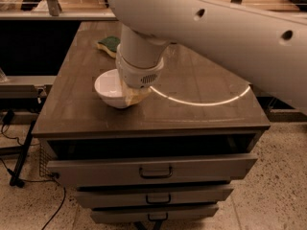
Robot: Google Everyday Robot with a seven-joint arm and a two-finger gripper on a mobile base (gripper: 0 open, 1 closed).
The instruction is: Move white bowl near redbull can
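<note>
The white bowl [109,86] sits on the wooden cabinet top [201,114], near its front left. My gripper [133,97] is down at the bowl's right rim, touching or almost touching it, with the thick white arm [206,23] reaching in from the upper right. The wrist covers the right part of the bowl. The redbull can is out of view, and the arm may be hiding it.
A green and yellow sponge [109,44] lies at the back left of the top. A bright ring of light [201,99] marks the middle of the surface. The top drawer [153,169] under the front edge is slightly open. Cables run on the floor at the left.
</note>
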